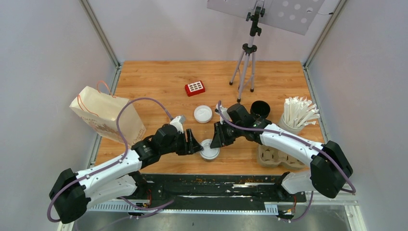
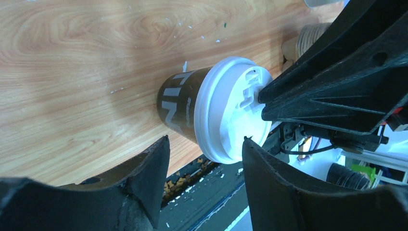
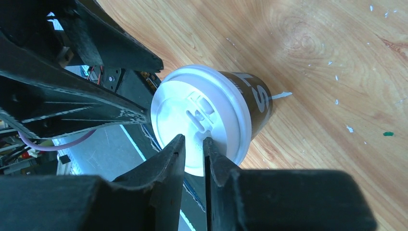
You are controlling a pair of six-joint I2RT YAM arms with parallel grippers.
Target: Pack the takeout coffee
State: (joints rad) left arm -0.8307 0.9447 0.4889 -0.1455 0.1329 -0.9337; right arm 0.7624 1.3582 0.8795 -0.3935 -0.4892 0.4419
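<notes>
One takeout coffee [image 1: 210,151], a black cup with a white lid, stands near the table's front edge. My left gripper [image 2: 206,144] is open, and its fingertips [image 2: 161,147] flank the lid's rim [image 2: 226,113] without touching it. In the top view the left gripper [image 1: 194,144] is just left of the cup. My right gripper [image 3: 193,140] is nearly shut, a thin slit between its jaws, and nothing is held. Its tips rest over the lid [image 3: 197,113]. From above, the right gripper [image 1: 215,140] sits at the cup's upper right. Farther back are a loose white lid [image 1: 203,114] and an open black cup [image 1: 260,109].
A paper bag [image 1: 107,116] lies at the left. The moulded cup tray [image 1: 270,156] sits at the front right, with a white cup of straws [image 1: 294,117] behind it. A red box [image 1: 195,88] and a tripod [image 1: 246,62] stand at the back.
</notes>
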